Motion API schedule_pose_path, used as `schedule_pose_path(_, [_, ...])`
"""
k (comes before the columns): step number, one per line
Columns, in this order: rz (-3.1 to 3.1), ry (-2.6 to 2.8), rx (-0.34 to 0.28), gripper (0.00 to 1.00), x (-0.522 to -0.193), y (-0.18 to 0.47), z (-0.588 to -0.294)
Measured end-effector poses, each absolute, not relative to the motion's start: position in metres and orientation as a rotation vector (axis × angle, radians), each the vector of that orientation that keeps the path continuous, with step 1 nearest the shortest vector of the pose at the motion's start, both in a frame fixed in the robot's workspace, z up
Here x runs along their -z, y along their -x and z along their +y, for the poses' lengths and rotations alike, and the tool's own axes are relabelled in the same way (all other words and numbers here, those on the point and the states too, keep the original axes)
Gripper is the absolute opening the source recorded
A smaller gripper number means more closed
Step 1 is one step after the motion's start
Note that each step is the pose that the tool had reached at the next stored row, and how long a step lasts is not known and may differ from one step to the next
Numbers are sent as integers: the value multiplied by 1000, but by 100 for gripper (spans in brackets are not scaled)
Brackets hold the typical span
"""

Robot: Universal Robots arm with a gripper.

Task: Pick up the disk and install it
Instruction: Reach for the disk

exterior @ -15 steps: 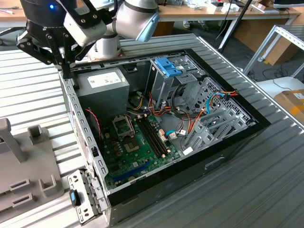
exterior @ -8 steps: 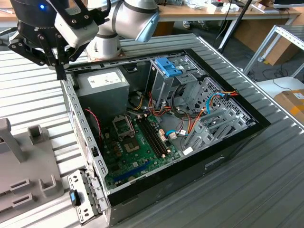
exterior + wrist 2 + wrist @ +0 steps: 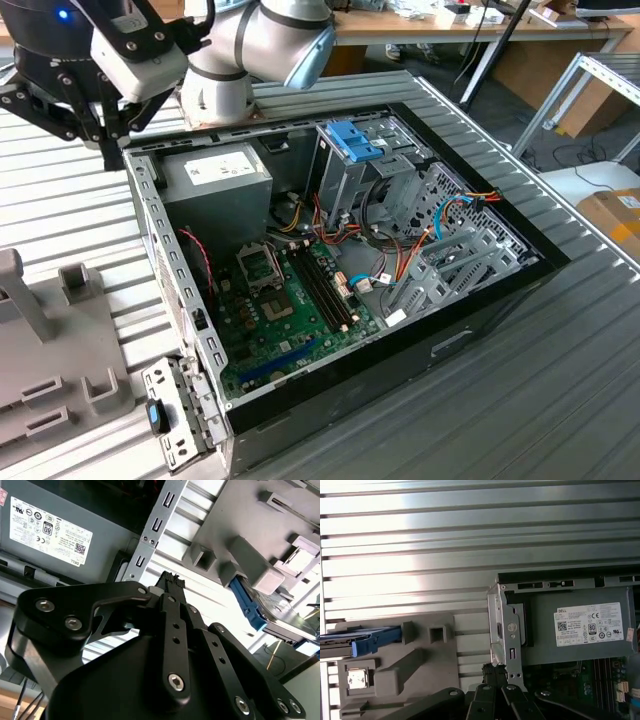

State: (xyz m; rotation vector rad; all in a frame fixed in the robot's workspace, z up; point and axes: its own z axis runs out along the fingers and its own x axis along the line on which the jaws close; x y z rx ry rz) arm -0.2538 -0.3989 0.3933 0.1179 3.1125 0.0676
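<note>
End effector (image 3: 493, 669) closed and empty, apart from the disk (image 3: 365, 642) on grey fixture (image 3: 400, 680)

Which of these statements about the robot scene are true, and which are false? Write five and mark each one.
1. The disk rests on the grey fixture, outside the computer case. True.
2. The gripper is holding the disk. False: it is shut on nothing and is apart from the disk.
3. The computer case lies open, with its motherboard showing. True.
4. The power supply lies on the table beside the case. False: it sits inside the case, in a corner.
5. The table is smooth wood. False: it is ribbed metal.
</note>
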Motion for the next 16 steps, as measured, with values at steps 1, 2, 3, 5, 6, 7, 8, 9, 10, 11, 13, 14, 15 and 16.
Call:
schedule_pose_path(1, [3113,-118,-68,11,-393,255,-399])
schedule_pose_path(2, [3112,-118,-68,11,-393,256,-399])
schedule_pose_path(3, [3112,-118,-68,11,-393,257,-399])
schedule_pose_path(5, [3113,-118,-68,11,-393,260,-399])
schedule_pose_path(6, [3112,-118,-68,11,-393,261,-399])
schedule_pose_path(7, [3112,-118,-68,11,-393,263,-399])
schedule_pose_path(8, [3113,-118,-68,11,-393,265,-399])
schedule_pose_path(9, [3112,-118,-68,11,-393,267,-399])
schedule_pose_path(10, [3112,-118,-68,11,-393,268,-399])
schedule_pose_path(11, [3112,-118,-68,11,-393,269,-399])
schedule_pose_path(13, [3112,-118,-68,11,-393,271,-399])
schedule_pose_path(14, [3112,-118,-68,11,-393,272,-399])
schedule_pose_path(15, [3112,-118,-68,11,-393,273,-399])
schedule_pose_path(16, [3112,-118,-68,11,-393,274,-399])
